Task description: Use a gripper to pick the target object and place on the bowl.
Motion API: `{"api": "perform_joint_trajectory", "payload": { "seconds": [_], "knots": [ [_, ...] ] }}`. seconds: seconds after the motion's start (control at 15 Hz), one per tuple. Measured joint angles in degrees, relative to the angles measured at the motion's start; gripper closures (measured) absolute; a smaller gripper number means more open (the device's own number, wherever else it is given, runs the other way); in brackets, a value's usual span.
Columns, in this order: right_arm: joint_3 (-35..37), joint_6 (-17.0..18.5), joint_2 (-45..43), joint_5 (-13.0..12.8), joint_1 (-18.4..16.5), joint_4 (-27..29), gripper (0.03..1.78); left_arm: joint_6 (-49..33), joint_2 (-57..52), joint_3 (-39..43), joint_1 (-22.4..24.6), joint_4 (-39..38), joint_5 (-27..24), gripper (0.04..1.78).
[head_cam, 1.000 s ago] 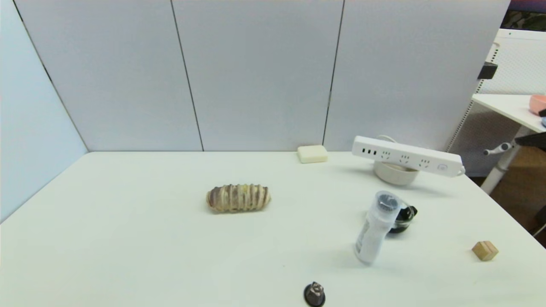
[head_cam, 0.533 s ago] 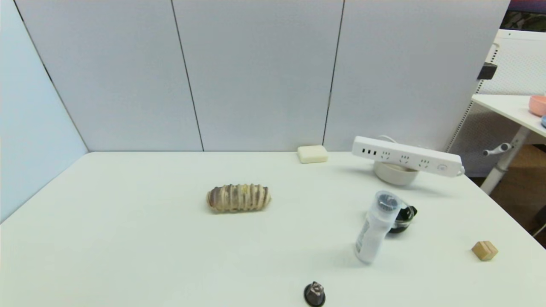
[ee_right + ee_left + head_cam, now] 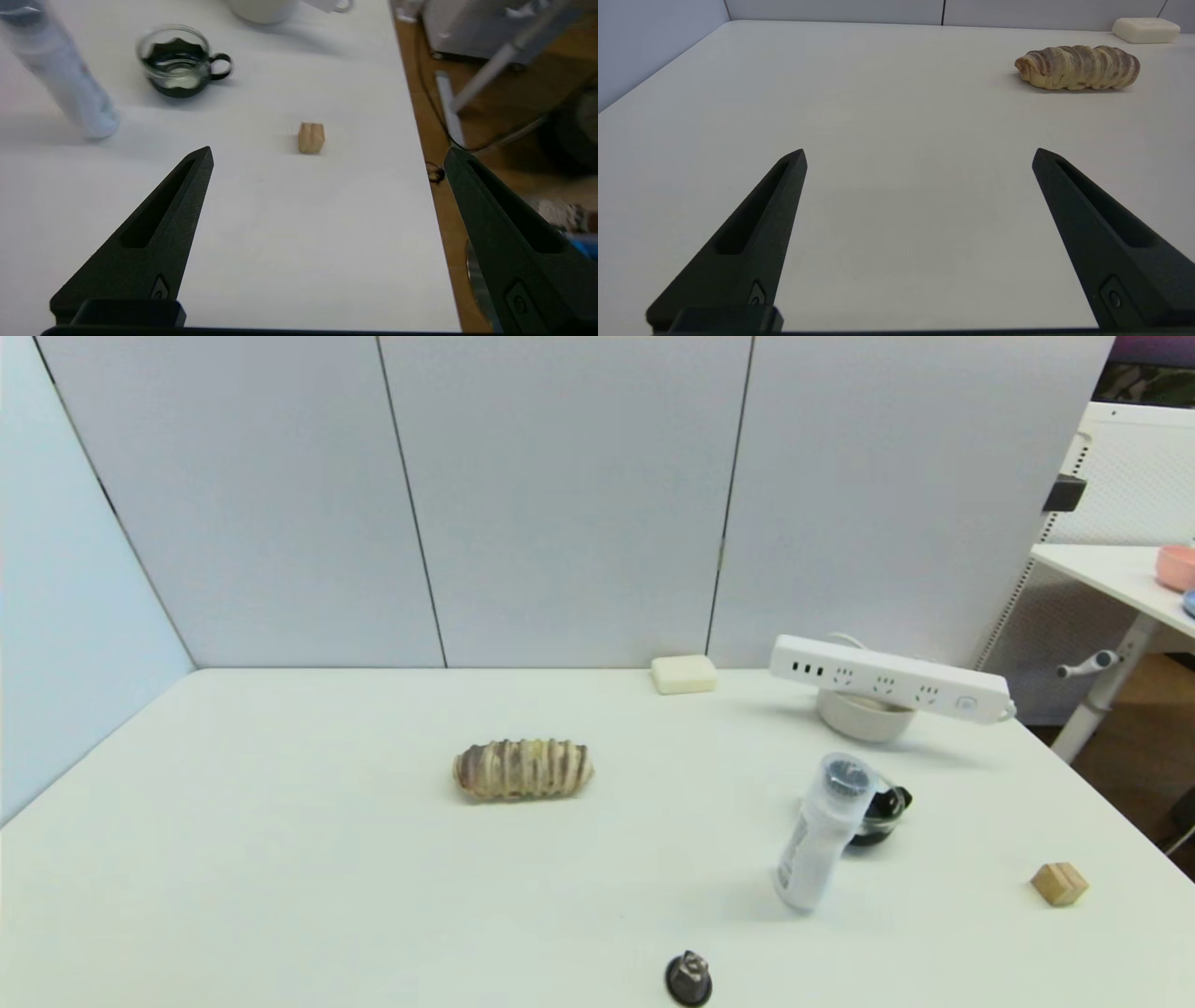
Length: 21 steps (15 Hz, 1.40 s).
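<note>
The long white power strip [image 3: 890,679] lies across the top of the beige-white bowl [image 3: 864,717] at the table's far right, its ends overhanging both sides. The bowl's wall also shows in the right wrist view [image 3: 261,9]. Neither gripper shows in the head view. My left gripper [image 3: 920,156] is open and empty, low over the bare near-left table. My right gripper [image 3: 327,154] is open and empty near the table's right front edge, far from the bowl.
A striped bread roll [image 3: 523,769], a cream soap-like block [image 3: 684,673], a tilted white bottle [image 3: 823,833], a small black glass dish [image 3: 882,812], a small wooden cube [image 3: 1060,884] and a small dark knob [image 3: 689,978] lie on the white table. The table's right edge [image 3: 420,154] borders the floor.
A dark arm part at the far right edge of the head view has withdrawn out of view. The power strip stays on the bowl.
</note>
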Motion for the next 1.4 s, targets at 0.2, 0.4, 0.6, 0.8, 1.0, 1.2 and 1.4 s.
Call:
{"api": "perform_joint_trajectory", "payload": {
  "seconds": [0.2, 0.4, 0.6, 0.8, 1.0, 1.2, 1.4],
  "knots": [
    [7.52, 6.97, -7.61, -10.3, 7.35, -6.58, 0.11, 0.0, 0.0, 0.0, 0.0, 0.02, 0.0, 0.11],
    [13.99, 11.56, -12.9, -20.68, 12.98, -15.46, 0.11, 0.02, 0.0, 0.0, 0.0, 0.02, 0.02, 0.11],
    [19.41, 14.14, -17.25, -30.26, 17.47, -17.4, 0.11, 0.02, 0.0, 0.0, 0.0, 0.0, 0.02, 0.11],
    [20.96, 16.87, -18.66, -35.82, 24.27, -17.69, 0.11, 0.02, 0.0, 0.0, 0.0, 0.02, 0.02, 0.11],
    [24.02, 17.15, -19.07, -37.67, 28.68, -21.0, 0.11, 0.02, 0.0, 0.0, 0.0, 0.0, 0.0, 0.11],
    [25.49, 16.1, -20.2, -37.63, 33.76, -22.04, 0.11, 0.02, 0.0, 0.0, 0.0, 0.0, 0.02, 0.11],
    [31.12, 13.79, -24.94, -37.01, 34.61, -24.2, 0.1, 0.02, 0.0, 0.0, 0.0, 0.02, 0.02, 0.11]
  ]
}}
